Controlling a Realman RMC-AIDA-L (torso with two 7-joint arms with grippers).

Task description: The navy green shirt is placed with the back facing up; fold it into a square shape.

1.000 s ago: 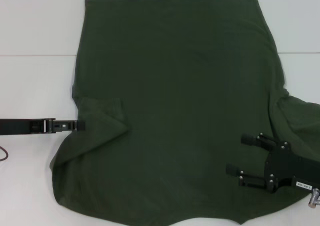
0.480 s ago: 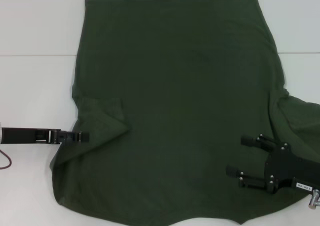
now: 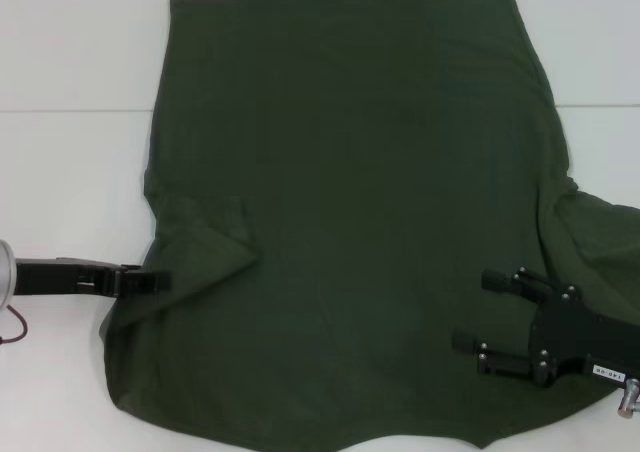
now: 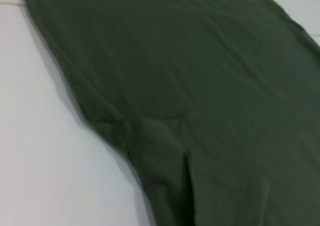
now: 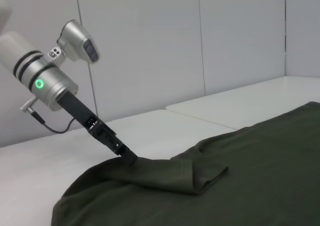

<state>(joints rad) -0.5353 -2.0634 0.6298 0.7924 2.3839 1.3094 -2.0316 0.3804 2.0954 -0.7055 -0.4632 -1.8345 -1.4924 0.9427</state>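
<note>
The navy green shirt [image 3: 350,202] lies flat on the white table [image 3: 70,172], plain back up and hem at the far side. Its left sleeve [image 3: 205,237] is folded inward onto the body. My left gripper [image 3: 160,280] is low at the shirt's left edge, right at that sleeve. In the right wrist view its tip [image 5: 127,156] touches the raised edge of the cloth [image 5: 165,176]. My right gripper [image 3: 478,310] is open and empty over the shirt's near right part. The left wrist view shows the sleeve fold [image 4: 160,156].
The right sleeve [image 3: 600,232] lies spread and rumpled at the right edge of the head view. A table seam [image 3: 70,110] runs across the far part. Bare white table lies left of the shirt, around the left arm [image 3: 60,277].
My left gripper has moved along the shirt's left edge toward the robot and drawn back a little to the left. The shirt and my right gripper have not visibly moved.
</note>
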